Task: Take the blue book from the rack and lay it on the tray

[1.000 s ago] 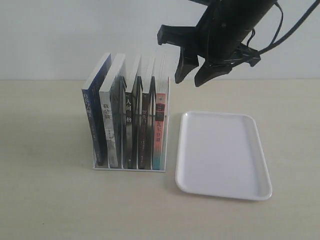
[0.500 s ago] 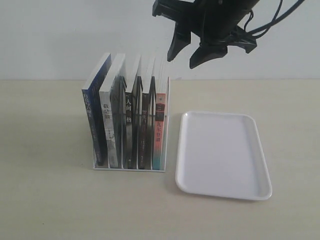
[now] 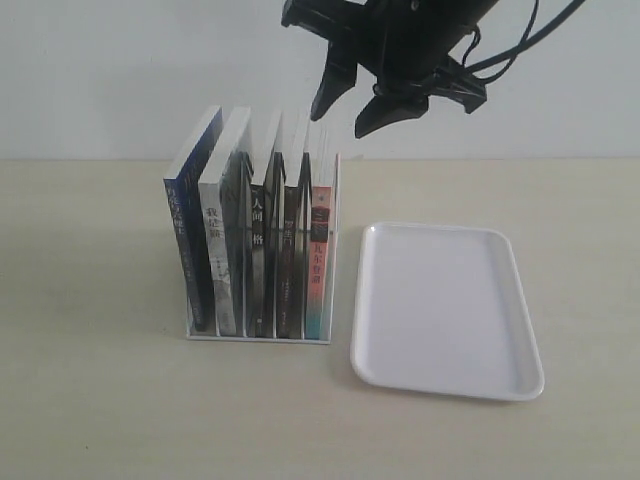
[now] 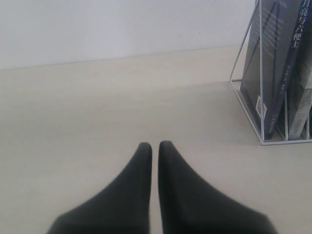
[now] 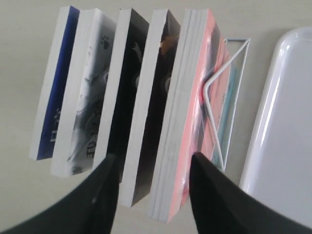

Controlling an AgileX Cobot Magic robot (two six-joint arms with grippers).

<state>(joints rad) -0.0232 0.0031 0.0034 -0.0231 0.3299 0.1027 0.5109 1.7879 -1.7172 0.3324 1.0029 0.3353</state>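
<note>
Blue book [image 3: 188, 245] stands upright in the leftmost slot of the rack [image 3: 258, 338], leaning slightly, its dark spine with white characters facing the exterior camera. Beside it stand a white-spined book [image 3: 216, 262], two dark-covered books and, at the far end, a pink-and-teal-spined book [image 3: 320, 262]. The white tray [image 3: 450, 385] lies flat on the pale table [image 3: 90, 400] just beside the rack on the pink book's side, with nothing on it. The right gripper [image 3: 343, 122] hovers in the air over the rack's tray-side end, its two black fingers spread wide and holding nothing. Seen from its own wrist camera, the right gripper [image 5: 153, 161] looks down on the top edges of all five books, with the blue book [image 5: 53, 92] at the far end of the row from the wire frame [image 5: 229, 63] and the tray's rim [image 5: 282, 122]. The left gripper [image 4: 155, 146] sits low over bare table, its fingers pressed almost together with only a sliver between them. It is well apart from the rack [image 4: 261, 97], where the blue book [image 4: 275, 58] shows in the nearest slot.
</note>
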